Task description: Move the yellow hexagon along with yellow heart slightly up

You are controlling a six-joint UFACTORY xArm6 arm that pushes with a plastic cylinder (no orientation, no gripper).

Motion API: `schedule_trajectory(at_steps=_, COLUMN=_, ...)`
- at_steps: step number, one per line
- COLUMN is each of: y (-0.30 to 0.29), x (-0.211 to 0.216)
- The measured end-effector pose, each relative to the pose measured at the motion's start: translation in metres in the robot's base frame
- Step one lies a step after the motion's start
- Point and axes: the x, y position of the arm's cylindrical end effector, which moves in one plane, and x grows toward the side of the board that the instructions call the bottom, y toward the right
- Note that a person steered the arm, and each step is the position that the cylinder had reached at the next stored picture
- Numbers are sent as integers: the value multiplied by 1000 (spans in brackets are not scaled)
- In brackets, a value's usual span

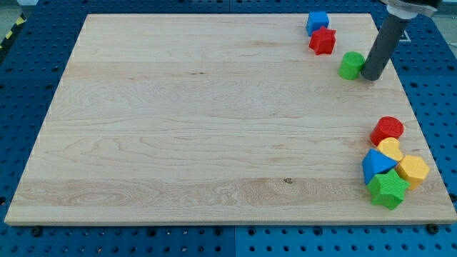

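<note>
The yellow hexagon (413,170) lies near the board's right edge at the view's lower right. The yellow heart (390,149) touches it on its upper left. Both sit in a tight cluster with a red cylinder (388,129) above, a blue triangle (375,165) to the left and a green star (388,188) below. My tip (370,76) rests on the board at the view's upper right, far above the cluster and right next to a green cylinder (350,65).
A blue cube (317,21) and a red star (323,41) sit together near the top edge, left of my rod. The wooden board (200,121) lies on a blue perforated table; its right edge runs close to the cluster.
</note>
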Motion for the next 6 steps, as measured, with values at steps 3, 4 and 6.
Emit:
schedule_trajectory(at_steps=3, y=47, x=90)
schedule_trajectory(at_steps=4, y=93, x=127)
schedule_trajectory(at_steps=6, y=103, x=190)
